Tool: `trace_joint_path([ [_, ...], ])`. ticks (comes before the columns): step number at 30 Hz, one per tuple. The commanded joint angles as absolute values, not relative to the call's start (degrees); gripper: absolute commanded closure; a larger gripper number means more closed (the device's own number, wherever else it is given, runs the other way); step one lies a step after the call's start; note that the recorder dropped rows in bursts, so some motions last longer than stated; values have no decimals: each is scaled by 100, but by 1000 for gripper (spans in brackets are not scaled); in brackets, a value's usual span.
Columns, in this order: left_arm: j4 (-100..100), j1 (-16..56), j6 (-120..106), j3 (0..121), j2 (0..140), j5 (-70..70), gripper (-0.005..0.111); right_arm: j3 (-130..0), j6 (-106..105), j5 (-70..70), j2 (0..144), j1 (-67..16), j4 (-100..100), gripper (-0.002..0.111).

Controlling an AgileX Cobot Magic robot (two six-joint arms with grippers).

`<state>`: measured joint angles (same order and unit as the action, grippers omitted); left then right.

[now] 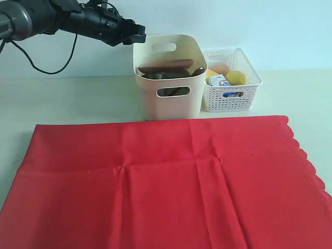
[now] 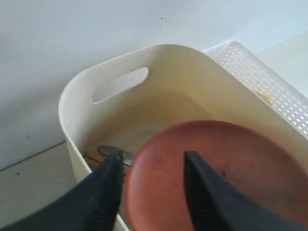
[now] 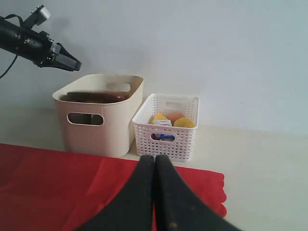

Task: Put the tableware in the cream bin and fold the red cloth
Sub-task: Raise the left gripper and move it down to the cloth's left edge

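Note:
The cream bin (image 1: pixel 168 104) stands at the back of the table. The round brown plate (image 1: pixel 166 65) lies tilted inside it near the rim, over darker items I cannot make out. My left gripper (image 1: pixel 137 32) hovers open above the bin's far left corner. In the left wrist view its fingers (image 2: pixel 151 158) stand apart above the plate (image 2: pixel 231 163), with a bit of shiny metal (image 2: pixel 108 150) lower in the bin (image 2: pixel 183 82). The red cloth (image 1: pixel 166 181) lies spread flat in front, scalloped edge at the right. My right gripper (image 3: pixel 154 158) is shut and empty above the cloth (image 3: pixel 48 183).
A white lattice basket (image 1: pixel 231 96) stands touching the bin's right side, holding a lemon (image 1: pixel 236 78), a small blue-and-white carton (image 1: pixel 220 80) and other food. Bare pale table runs left of the bin and right of the cloth.

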<state>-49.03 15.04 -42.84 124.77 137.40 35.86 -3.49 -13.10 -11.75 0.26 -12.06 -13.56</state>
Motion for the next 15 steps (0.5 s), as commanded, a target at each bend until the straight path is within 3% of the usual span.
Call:
trace_joint_path([
  [1, -5000, 1493, -4247, 12524, 13444, 3620, 40, -321, -1313, -1147, 0, -1168, -1357, 108],
  [9, -4547, 1402, -3867, 12524, 12824, 4517, 53, -321, -1313, -1147, 0, -1168, -1357, 108],
  [15, -3449, 1250, -2783, 12524, 12549, 5685, 54, -321, -1313, -1147, 0, -1168, -1357, 108],
])
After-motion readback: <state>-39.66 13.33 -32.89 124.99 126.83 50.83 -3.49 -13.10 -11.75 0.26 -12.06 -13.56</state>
